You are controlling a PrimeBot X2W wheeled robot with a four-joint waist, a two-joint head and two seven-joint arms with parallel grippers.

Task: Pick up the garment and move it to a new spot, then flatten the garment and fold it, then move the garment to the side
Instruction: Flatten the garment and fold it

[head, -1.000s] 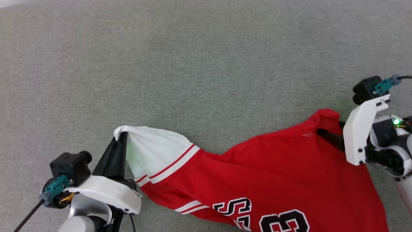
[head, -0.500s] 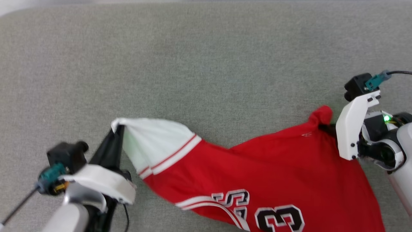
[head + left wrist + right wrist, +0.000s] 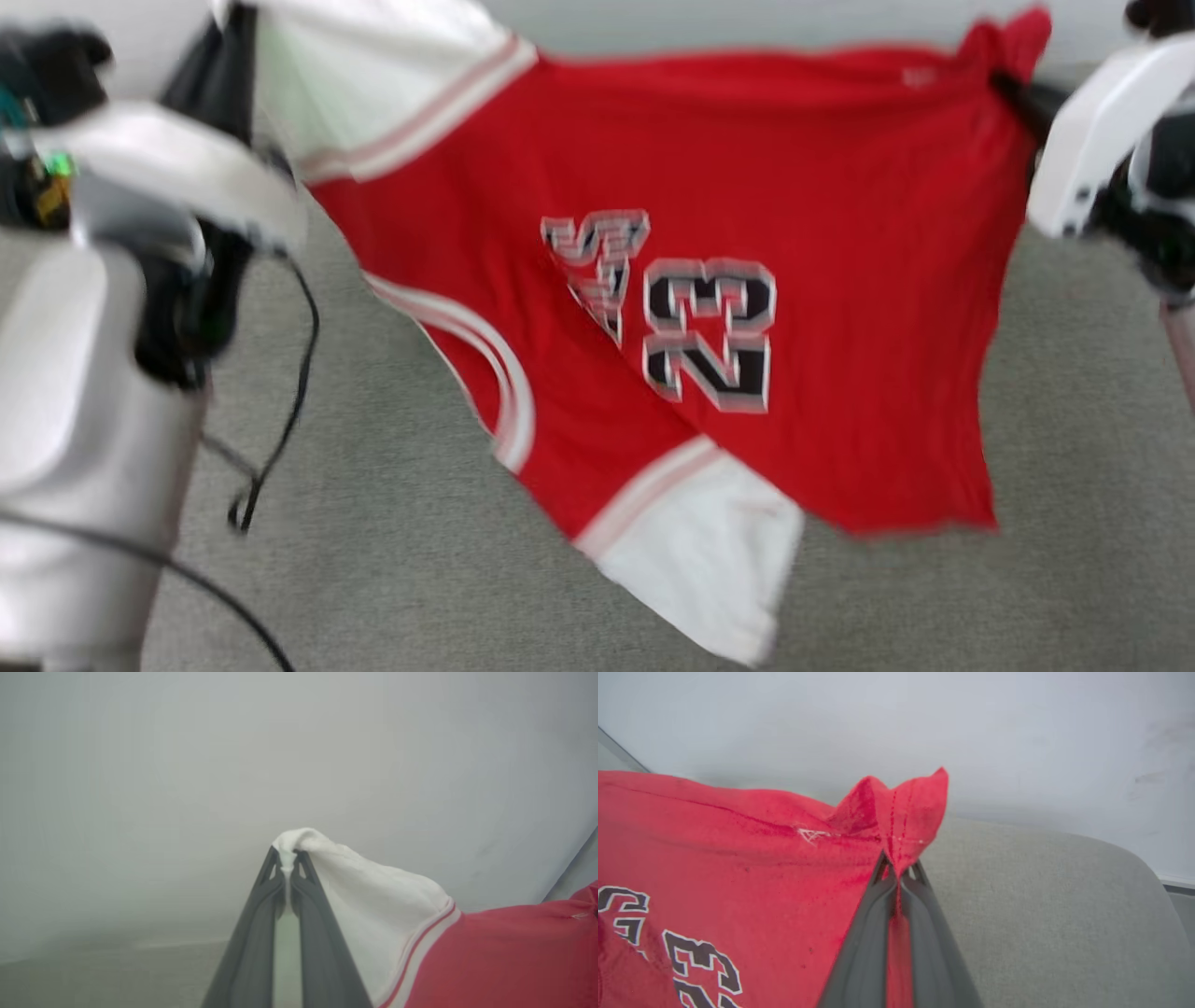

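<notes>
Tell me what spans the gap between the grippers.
The red jersey hangs stretched between them in the head view; left gripper pinches one end, right gripper the other.

the red shirt point(image 3: 868, 280) bore black, white-edged digits point(image 3: 709, 336) 2 and 3; the letters point(image 3: 597, 257) beside them were too blurred to read.

The red shirt point(image 3: 840, 233) hangs spread between the left claw point(image 3: 231, 56) and the right claw point(image 3: 1013, 89), above the grey counter point(image 3: 373, 560).

The jersey point(image 3: 840, 233) is bright red, with white sleeves, red-and-white stripe trim and black, white-outlined numerals. My left gripper point(image 3: 288, 853) is dark grey. The fabric surface point(image 3: 373, 579) is greenish grey.
</notes>
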